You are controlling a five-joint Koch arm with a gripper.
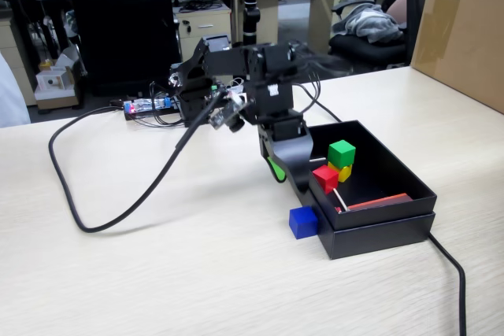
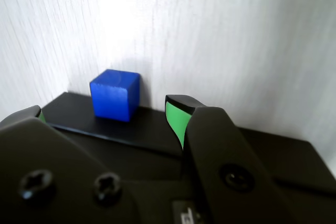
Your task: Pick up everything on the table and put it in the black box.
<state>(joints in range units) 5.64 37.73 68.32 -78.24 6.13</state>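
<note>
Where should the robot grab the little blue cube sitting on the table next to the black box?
Probably from above, pinching the small blue cube on its two free sides that run away from the shallow black cardboard box; the box wall blocks a third side.

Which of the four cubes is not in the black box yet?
The blue cube. It sits on the table against the black box's outer wall, while the green, red and yellow cubes lie inside.
</note>
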